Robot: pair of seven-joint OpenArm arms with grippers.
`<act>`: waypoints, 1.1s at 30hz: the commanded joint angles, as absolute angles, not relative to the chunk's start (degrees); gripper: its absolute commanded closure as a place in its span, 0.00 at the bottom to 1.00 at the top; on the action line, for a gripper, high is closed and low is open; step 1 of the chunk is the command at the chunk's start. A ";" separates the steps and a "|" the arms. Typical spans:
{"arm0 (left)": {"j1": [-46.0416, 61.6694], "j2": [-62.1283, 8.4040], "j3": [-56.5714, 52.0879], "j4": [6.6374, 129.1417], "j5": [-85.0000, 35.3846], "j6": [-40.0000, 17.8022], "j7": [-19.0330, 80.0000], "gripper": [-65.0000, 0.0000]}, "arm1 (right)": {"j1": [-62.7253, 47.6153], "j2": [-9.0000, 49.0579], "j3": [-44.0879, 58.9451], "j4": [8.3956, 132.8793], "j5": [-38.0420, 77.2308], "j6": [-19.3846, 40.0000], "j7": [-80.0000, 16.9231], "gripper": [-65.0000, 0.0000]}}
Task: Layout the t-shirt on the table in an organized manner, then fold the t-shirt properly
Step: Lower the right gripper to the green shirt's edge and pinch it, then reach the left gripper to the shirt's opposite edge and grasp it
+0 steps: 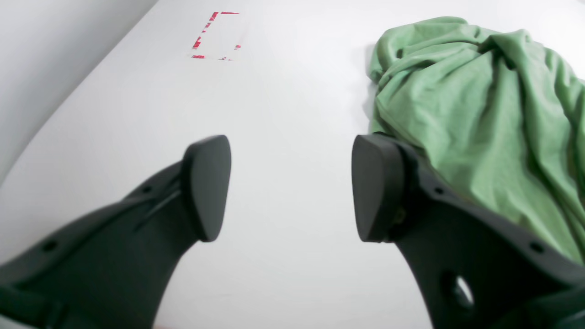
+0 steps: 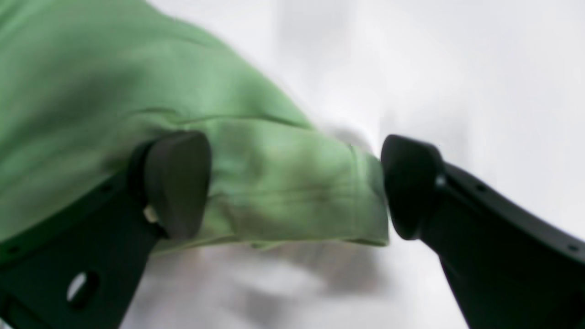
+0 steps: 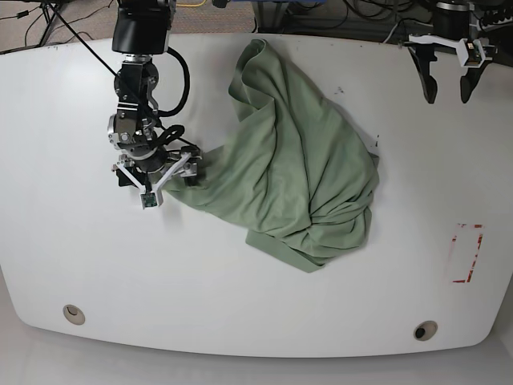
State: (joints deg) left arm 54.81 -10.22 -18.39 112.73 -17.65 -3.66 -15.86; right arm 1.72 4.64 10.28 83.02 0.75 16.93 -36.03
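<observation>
I see the t-shirt (image 3: 300, 172) lying crumpled in a loose heap across the middle of the table (image 3: 240, 305), bunched and creased, with one end reaching toward the far edge and a thick fold nearest me. A sleeve (image 2: 292, 192) sticks out toward my right gripper (image 3: 170, 176), and in the right wrist view its hemmed end sits between the two spread fingers (image 2: 178, 183), which are released and not pinching the cloth; that view is blurred. My left gripper (image 3: 448, 80) is well apart from the shirt at the table's far corner, its jaws also released over bare white surface. A red-outlined rectangle mark (image 3: 467, 253) and two round grommet holes (image 3: 426, 330) lie along the near side.
</observation>
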 commanded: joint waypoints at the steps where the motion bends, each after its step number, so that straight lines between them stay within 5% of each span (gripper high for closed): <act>1: 55.52 -10.59 -18.86 113.54 -17.71 -3.56 -17.19 0.39 | 2.07 5.49 10.68 83.74 1.71 16.92 -34.86 0.23; 15: 55.25 -10.59 -18.86 113.54 -17.71 -3.56 -17.19 0.39 | -0.31 5.23 13.32 86.55 2.07 16.92 -34.86 0.98; 33: 43.56 -10.68 -18.77 112.40 -17.98 -3.74 0.66 0.39 | -0.40 7.78 13.23 112.92 1.45 16.92 -35.12 1.00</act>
State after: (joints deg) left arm 45.01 -10.15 -18.39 111.37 -17.67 -4.05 1.43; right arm -1.80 7.40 13.08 109.71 1.30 17.04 -37.19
